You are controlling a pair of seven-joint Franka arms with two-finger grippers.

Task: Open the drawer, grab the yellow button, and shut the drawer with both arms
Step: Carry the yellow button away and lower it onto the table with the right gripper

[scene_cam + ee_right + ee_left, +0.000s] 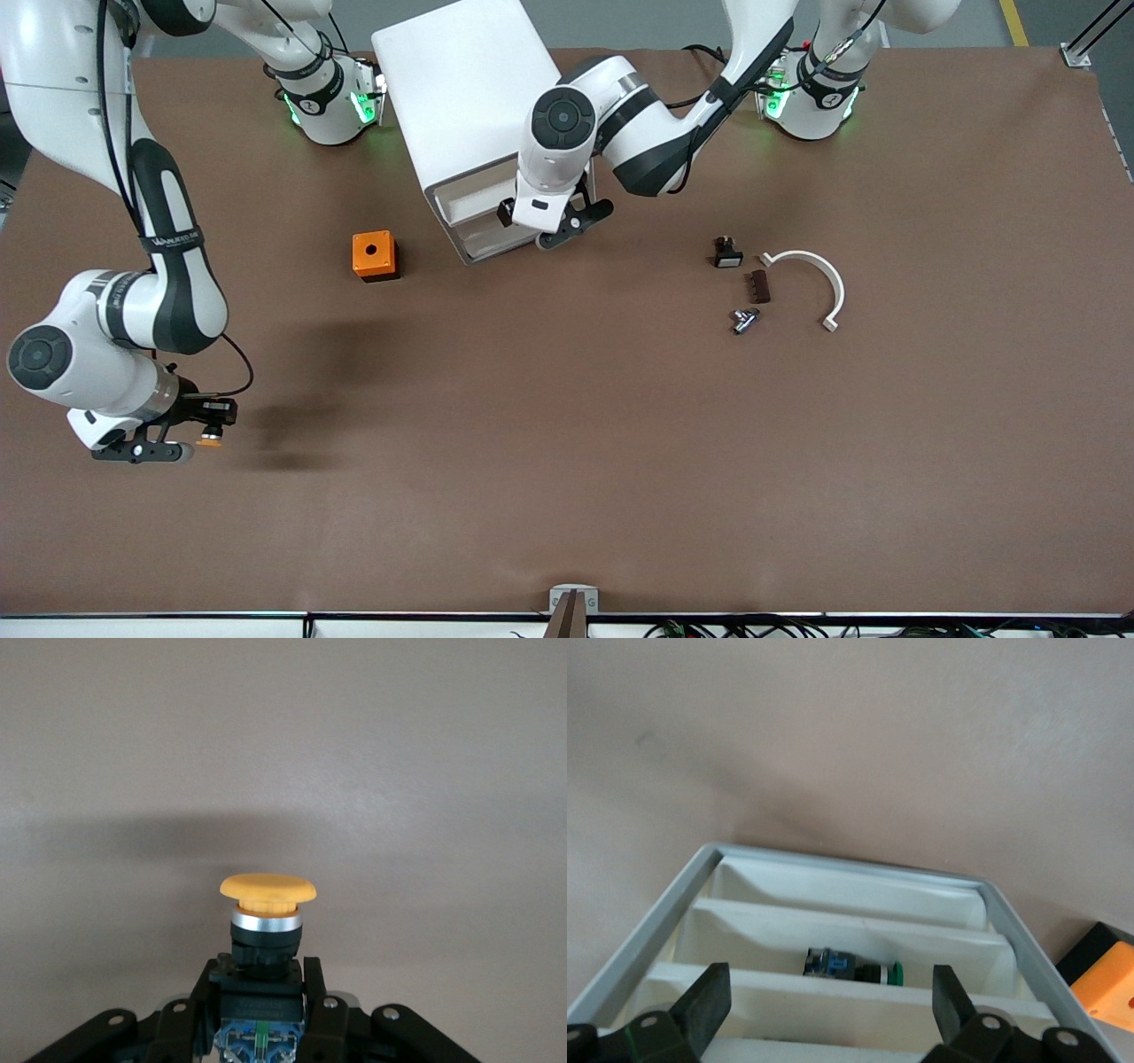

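Button [267,889] clamped in right gripper [210,424], over bare table toward right arm's end, seven o'clock from cabinet [461,89].

Left gripper [554,217] spread wide, empty, at drawer [469,213] front.

Risks: off-centre push jams drawer; button slips from grip.

Open tray contains green-capped part [855,967].

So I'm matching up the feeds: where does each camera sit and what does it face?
Front view: high across the table, facing both arms, cabinet.
Left wrist view: over the open drawer, open left gripper showing.
Right wrist view: above bare table, right gripper shut on the button.
Shared: front view shows button, both grippers.
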